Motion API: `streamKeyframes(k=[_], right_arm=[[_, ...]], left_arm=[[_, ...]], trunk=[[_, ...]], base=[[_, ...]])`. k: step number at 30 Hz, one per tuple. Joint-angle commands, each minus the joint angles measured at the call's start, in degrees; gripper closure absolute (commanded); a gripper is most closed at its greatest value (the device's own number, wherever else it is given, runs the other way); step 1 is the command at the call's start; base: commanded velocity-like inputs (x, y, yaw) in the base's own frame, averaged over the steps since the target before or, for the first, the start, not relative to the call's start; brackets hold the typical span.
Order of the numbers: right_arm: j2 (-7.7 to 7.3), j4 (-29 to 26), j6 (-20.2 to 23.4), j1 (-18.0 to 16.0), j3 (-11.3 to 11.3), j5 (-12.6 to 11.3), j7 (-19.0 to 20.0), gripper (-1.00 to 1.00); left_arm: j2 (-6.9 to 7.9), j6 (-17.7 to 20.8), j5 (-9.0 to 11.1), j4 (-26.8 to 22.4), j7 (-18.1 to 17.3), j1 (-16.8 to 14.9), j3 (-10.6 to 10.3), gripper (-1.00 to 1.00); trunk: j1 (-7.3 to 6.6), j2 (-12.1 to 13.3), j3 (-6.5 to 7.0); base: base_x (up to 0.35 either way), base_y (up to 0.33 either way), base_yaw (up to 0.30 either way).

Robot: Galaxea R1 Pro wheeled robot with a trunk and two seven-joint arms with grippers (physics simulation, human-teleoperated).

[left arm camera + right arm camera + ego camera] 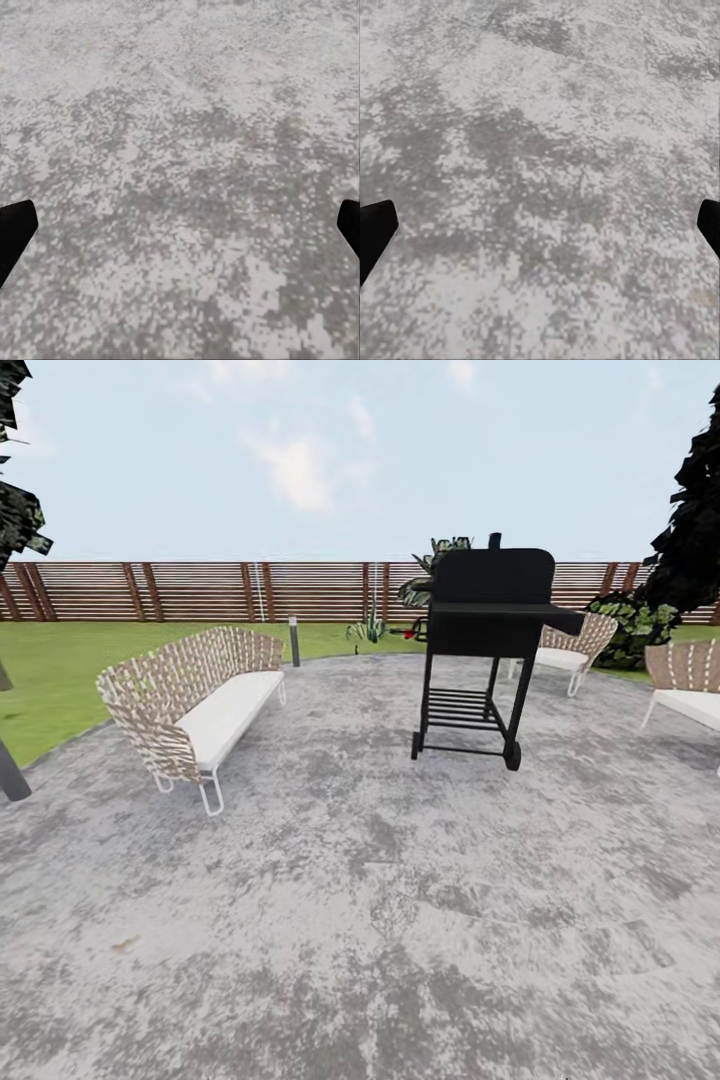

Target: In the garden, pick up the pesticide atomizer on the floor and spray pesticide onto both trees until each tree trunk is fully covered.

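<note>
So the robot's parked on a mottled grey stone patio (360, 920) and honestly the job looks like it's barely started. I can't pick out the pesticide atomizer anywhere on the floor from here, and no pale mottled trunks either, so I'd guess both the pickup and all the spraying are still to do. It probably has to roll off toward the lawn (50, 680) to find the stuff.

Both wrist cams point down at the paving. The left end effector (180, 232) has its dark fingertips (15, 232) spread wide apart with nothing between them, same story for the right end effector (540, 232), fingertips (375, 232) far apart, empty.

Scenery: a woven wicker sofa (190, 695) with a smooth white cushion and thin white wire legs, a boxy matte black barbecue (490, 650) on spindly legs with small wheels and a slatted lower shelf, two more wicker chairs (570, 645) off to the right. Brown horizontal-slat fence (200, 592) along the back, a short dark lamp post (294, 642), jagged black foliage (690, 540) at the right edge.
</note>
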Motion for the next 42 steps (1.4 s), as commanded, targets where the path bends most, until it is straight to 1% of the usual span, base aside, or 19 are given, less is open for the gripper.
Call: streamKeyframes(k=[1,12,15,21,32,42], right_arm=[[0.0,0.0,0.0,0.0,0.0,0.0,0.0,-1.0],[-0.24,-0.4,0.0,0.0,-0.5,-0.1,-0.1,-1.0],[-0.35,-0.2,0.0,0.0,-0.5,-0.1,-0.1,-1.0],[-0.04,0.0,0.0,0.0,0.0,0.0,0.1,-1.0],[0.0,-0.1,-0.1,0.0,0.0,-0.1,0.1,-1.0],[0.01,0.0,-0.1,0.0,0.0,0.0,-0.1,-1.0]], left_arm=[[0.0,0.0,0.0,0.0,0.0,0.0,0.0,-1.0],[-0.01,0.0,-0.1,-0.1,0.0,0.0,-0.1,-1.0],[-0.06,0.0,-0.3,0.0,-0.1,0.0,-0.1,-1.0],[-0.07,0.0,-0.4,0.0,-0.1,0.0,-0.2,-1.0],[-0.08,0.1,-0.4,0.0,-0.4,0.0,-0.5,-1.0],[-0.08,0.0,-0.3,0.0,-0.1,0.0,-0.2,-1.0]], trunk=[[0.0,0.0,0.0],[0.0,0.0,0.0],[0.0,0.0,0.0],[0.0,0.0,0.0],[0.0,0.0,0.0],[0.0,0.0,0.0]], base=[[0.317,0.119,0.0],[0.323,0.094,0.0],[0.336,0.015,0.0],[0.338,0.003,0.0],[0.339,0.0,0.0],[0.339,0.0,0.0]])
